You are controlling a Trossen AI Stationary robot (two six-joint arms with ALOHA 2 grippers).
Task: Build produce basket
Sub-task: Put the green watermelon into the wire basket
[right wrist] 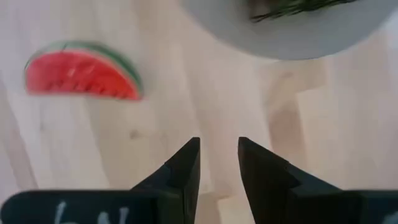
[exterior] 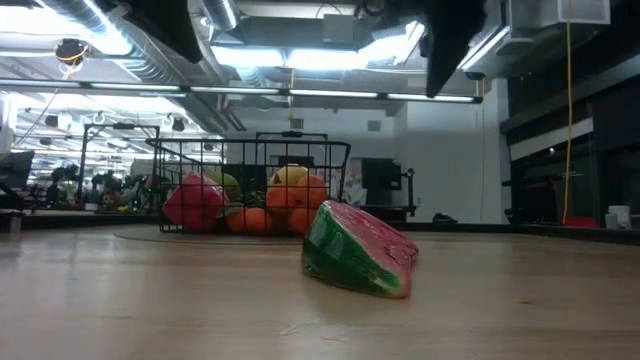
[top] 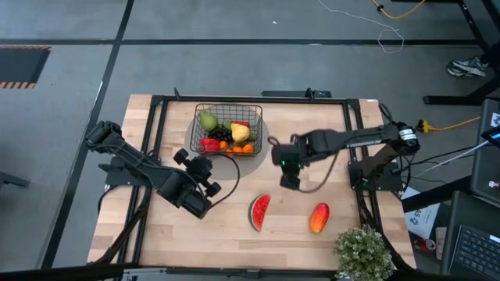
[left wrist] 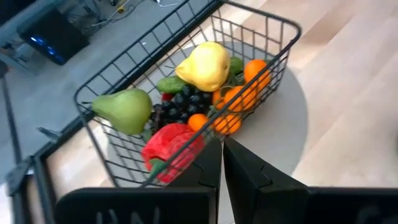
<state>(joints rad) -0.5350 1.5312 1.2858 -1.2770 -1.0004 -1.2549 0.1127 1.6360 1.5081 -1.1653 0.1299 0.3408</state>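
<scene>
Basket [top: 227, 129], upper centre, hides its lower produce. Right hand [right wrist: 217, 163] slightly open, empty; left hand [left wrist: 222, 163] closed, empty, partly cropped.

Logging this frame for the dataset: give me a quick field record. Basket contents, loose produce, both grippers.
basket: at the table's far edge, on a grey round mat
in basket: green pear, yellow fruit, red fruit, dark grapes, oranges
loose produce: watermelon slice and mango, on the table's near half, apart from each other
left gripper: shut, empty, near the basket's near side
right gripper: slightly open, empty, above bare wood to the basket's right
other: potted plant at the near right corner
</scene>
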